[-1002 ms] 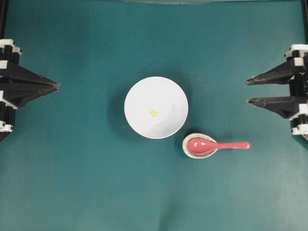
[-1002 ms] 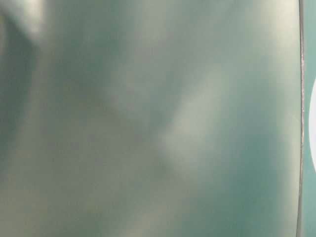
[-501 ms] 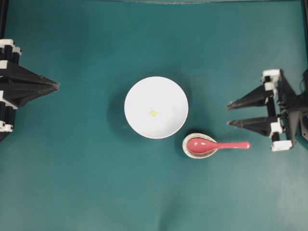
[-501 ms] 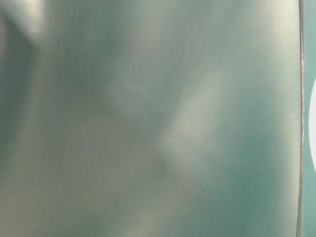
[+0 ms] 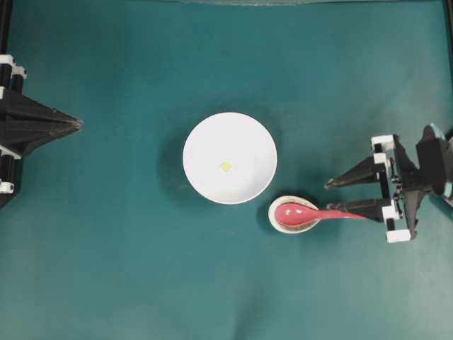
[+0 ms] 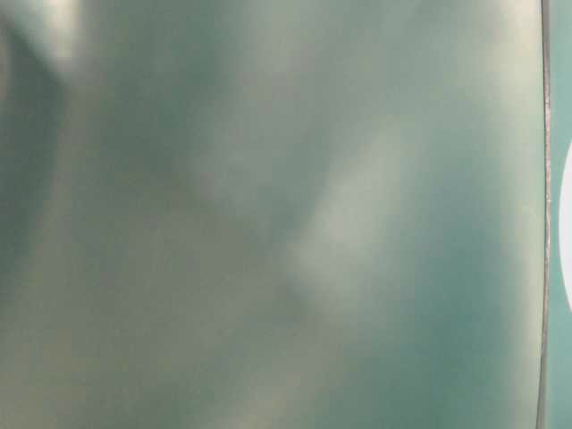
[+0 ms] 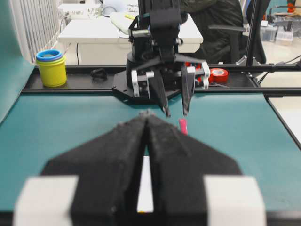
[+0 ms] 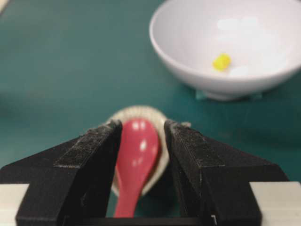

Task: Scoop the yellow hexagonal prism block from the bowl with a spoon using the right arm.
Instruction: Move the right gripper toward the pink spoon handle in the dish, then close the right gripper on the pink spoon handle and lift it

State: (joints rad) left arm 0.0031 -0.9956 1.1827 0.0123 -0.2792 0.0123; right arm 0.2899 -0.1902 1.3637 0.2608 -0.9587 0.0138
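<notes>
the teal table mat [image 5: 127,269] is the largest thing here, flat, matte and mostly bare, so there is plenty of room around the dishes. beyond its far edge, in the left wrist view, sit a white desk [image 7: 94,28], a yellow jar [image 7: 51,68] with a blue lid and a roll of red tape [image 7: 218,74].

the right arm [image 5: 425,170] reaches in from the right side of the mat, and its gripper [image 5: 347,195] has its fingers spread wide. in the right wrist view the spoon's handle runs between the two black pads [image 8: 94,146], with nothing clamped. the left gripper [image 5: 74,125] waits at the opposite edge with its fingers pressed together, well away from everything.

the bowl [image 5: 205,184] stands near the middle of the mat. it looks like glazed ceramic, heavy enough to stay put but smooth inside, so a block could slide along its wall.

the spoon [image 5: 311,214] lies just beside the bowl, its scoop resting in a small speckled rest [image 5: 272,214] and its handle pointing toward the right arm. it looks stiff, glossy and probably slippery and brittle; the straight handle, gripped firmly well back from the scoop, seems the best place to hold it.

the yellow hexagonal prism block [image 5: 225,166] sits on the bowl's floor, tiny and surely light. it may skate ahead of the spoon's lip.
</notes>
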